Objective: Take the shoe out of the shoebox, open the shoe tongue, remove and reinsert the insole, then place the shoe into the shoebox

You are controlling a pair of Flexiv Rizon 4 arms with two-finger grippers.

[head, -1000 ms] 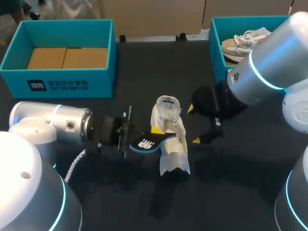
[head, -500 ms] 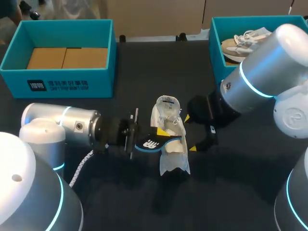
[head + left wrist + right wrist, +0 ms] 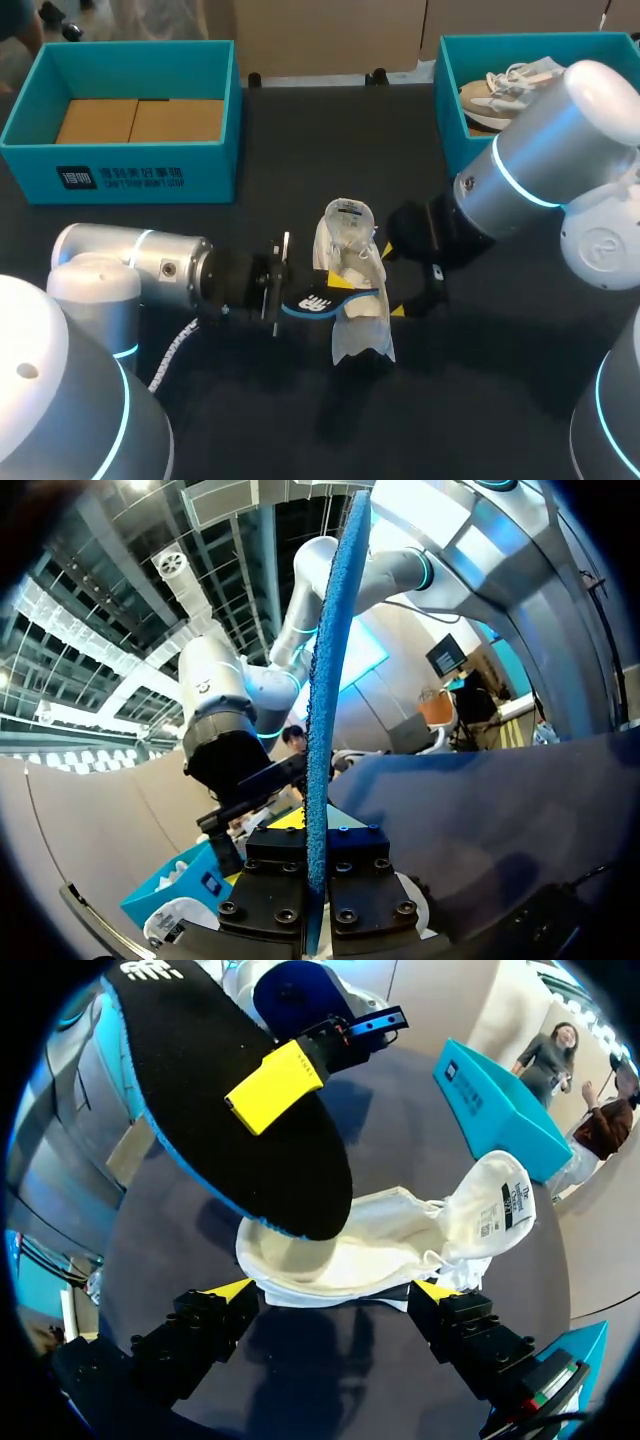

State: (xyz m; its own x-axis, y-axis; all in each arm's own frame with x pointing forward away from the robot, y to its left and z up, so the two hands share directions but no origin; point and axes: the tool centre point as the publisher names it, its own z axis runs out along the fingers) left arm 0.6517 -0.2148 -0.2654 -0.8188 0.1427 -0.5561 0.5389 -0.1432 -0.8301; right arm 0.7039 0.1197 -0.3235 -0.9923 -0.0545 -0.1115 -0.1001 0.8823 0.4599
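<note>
Out of its box, the white mesh shoe [image 3: 357,290] lies at table centre w/ tongue flipped open toward 12 o'clock. At its 9 o'clock the left gripper [image 3: 338,283] has fingers clamped on the black foam insole w/ blue edge [image 3: 316,300], mostly outside, one end over the opening. The right gripper [image 3: 335,1290] sits at 3 o'clock, fingers apart, holding nothing. So take-out & tongue look done and the insole step is underway (in or out, can't tell); seating it & boxing into the teal cardboard shoebox [image 3: 120,178] at 10 o'clock remain.
</note>
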